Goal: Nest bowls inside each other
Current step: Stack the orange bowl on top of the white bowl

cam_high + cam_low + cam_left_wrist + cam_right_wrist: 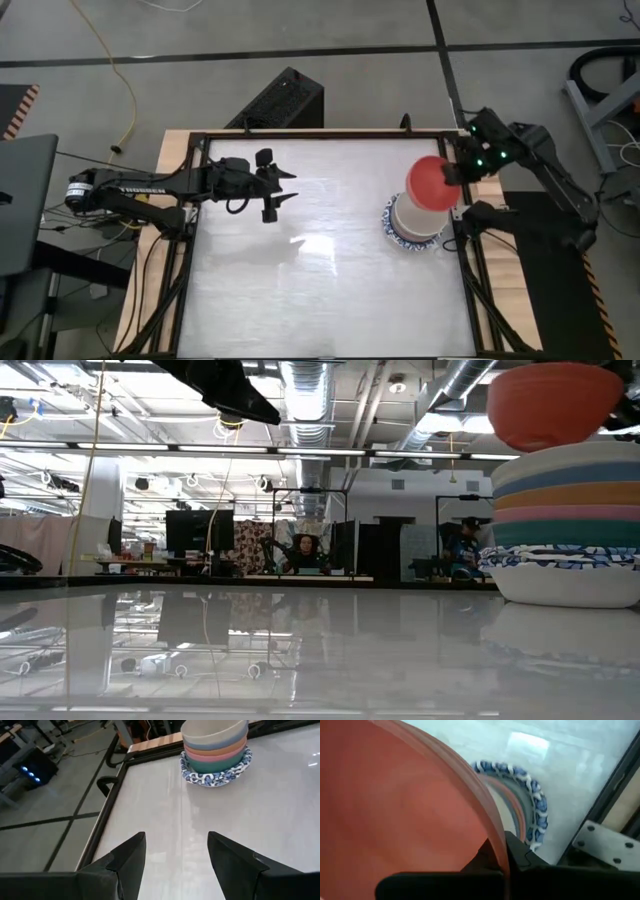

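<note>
Red bowl point(395, 810) fills your right wrist view, its rim pinched tight between the right gripper's point(506, 854) fingers. From above you see that bowl held over the stack of nested bowls point(418, 218), just off its top and shifted toward the table's far right corner. At table height, the red bowl point(553, 402) hangs clear above the cream bowl point(570, 460), a thin gap between them. Beneath the cream one come blue, orange, pink and green rims, then the white bowls with blue-patterned rims point(560, 560) at the bottom. That stack sits near the right edge of the white table point(320, 290). Your left gripper point(272, 190) waits well apart over the table's left side, jaws wide and holding nothing.
</note>
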Robot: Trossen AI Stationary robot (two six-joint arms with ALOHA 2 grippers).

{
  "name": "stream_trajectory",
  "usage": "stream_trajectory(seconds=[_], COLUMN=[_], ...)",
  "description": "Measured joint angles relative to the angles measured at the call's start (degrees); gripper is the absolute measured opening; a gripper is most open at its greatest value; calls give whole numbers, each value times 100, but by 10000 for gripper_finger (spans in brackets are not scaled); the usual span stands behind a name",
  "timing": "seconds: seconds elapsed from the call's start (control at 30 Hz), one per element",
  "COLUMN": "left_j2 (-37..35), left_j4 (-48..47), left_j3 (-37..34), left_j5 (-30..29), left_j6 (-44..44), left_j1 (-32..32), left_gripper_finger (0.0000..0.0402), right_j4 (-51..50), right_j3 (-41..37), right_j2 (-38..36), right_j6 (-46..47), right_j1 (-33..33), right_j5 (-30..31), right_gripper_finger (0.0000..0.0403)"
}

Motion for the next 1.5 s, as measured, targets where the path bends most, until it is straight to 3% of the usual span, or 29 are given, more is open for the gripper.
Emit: stream_trajectory(seconds=[0.27, 0.73, 1.0, 1.5], left_j2=[0, 0, 0, 0], left_j4=[-7, -226, -277, -477], left_j3=[0, 0, 0, 0], left_j5=[191, 191, 191, 193], left_j6=[-148, -172, -226, -284], left_j1=[-3, -3, -3, -3], left_gripper_finger=[204, 204, 204, 204], right_j4=[257, 707, 699, 483], right_j3=[-779, -1151, -1151, -1151], right_j2=[-270, -33, 137, 230], right_j6=[503, 1145, 1390, 1278], right_j1=[559, 1560, 1735, 1732], right_j5=[-22, 234, 752, 750], right_gripper_finger=[6, 8, 25, 86])
